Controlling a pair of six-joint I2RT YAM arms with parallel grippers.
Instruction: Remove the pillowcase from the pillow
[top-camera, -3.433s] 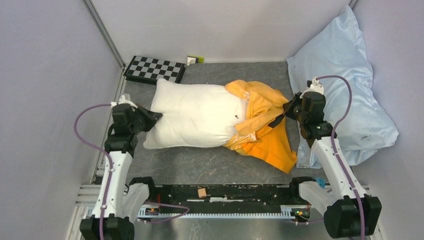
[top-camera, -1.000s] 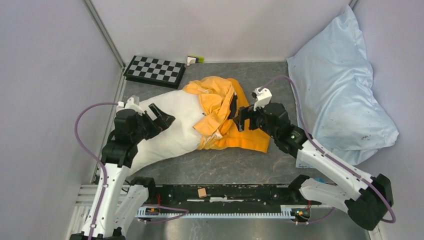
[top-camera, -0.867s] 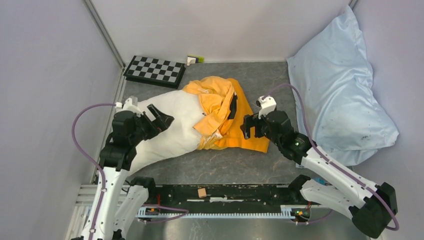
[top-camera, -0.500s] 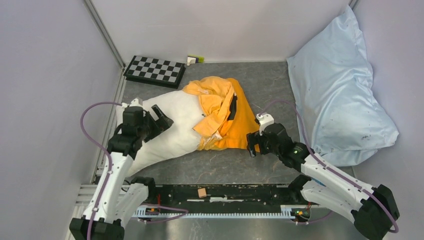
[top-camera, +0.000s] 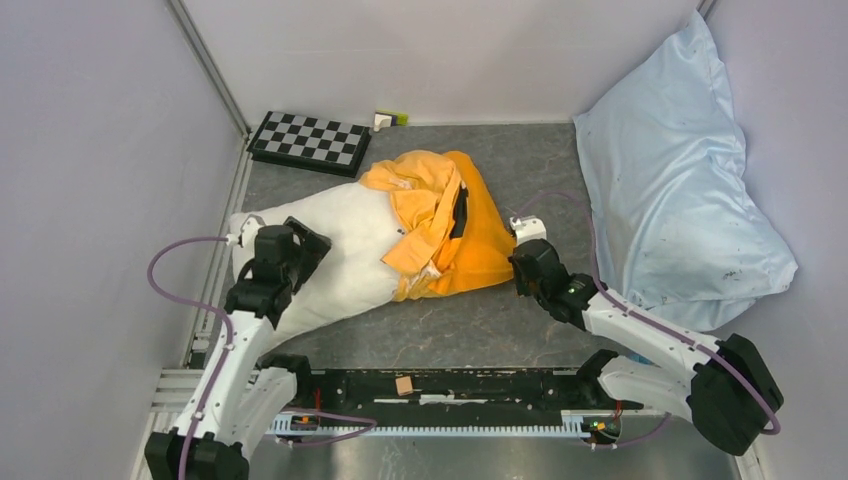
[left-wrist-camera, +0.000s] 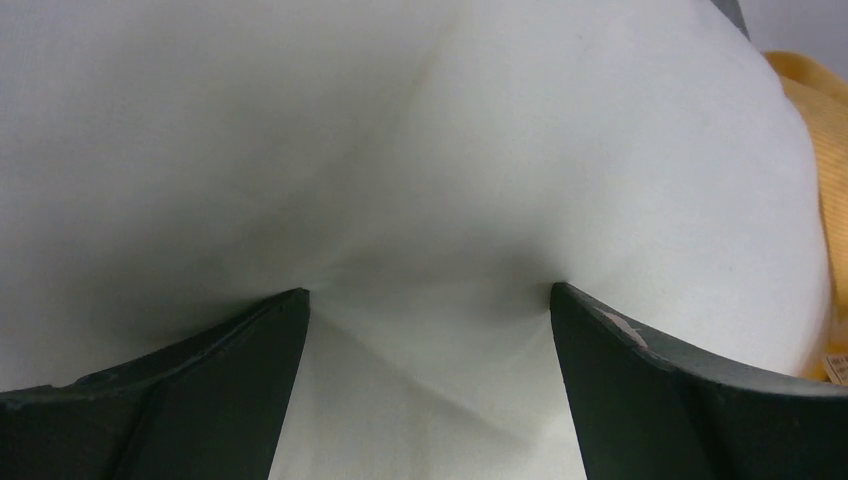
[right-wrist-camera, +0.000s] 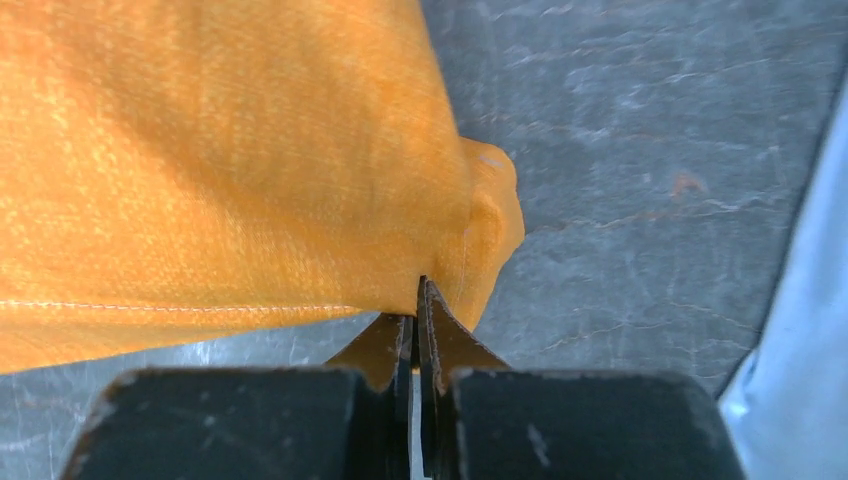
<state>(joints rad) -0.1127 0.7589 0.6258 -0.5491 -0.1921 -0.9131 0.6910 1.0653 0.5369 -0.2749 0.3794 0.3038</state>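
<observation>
Pillowcase (top-camera: 455, 230), bright orange and rumpled with a black strip showing, is lying at the centre of the top view, bunching over the right end of the pillow (top-camera: 340, 250). The pillow is stretching, plump and white, toward the lower left across the grey table (top-camera: 450, 325).

The right gripper (top-camera: 519, 262) is pinching the pillowcase's lower right corner, fingers pressed together on the cloth (right-wrist-camera: 418, 300). The left gripper (top-camera: 308, 243) is pressing spread fingers into the pillow's left part (left-wrist-camera: 428, 295).

A checkerboard (top-camera: 310, 140) is sitting at upper left, and a pale blue pillow (top-camera: 680, 170) is leaning along the right edge, just beside the right arm.
</observation>
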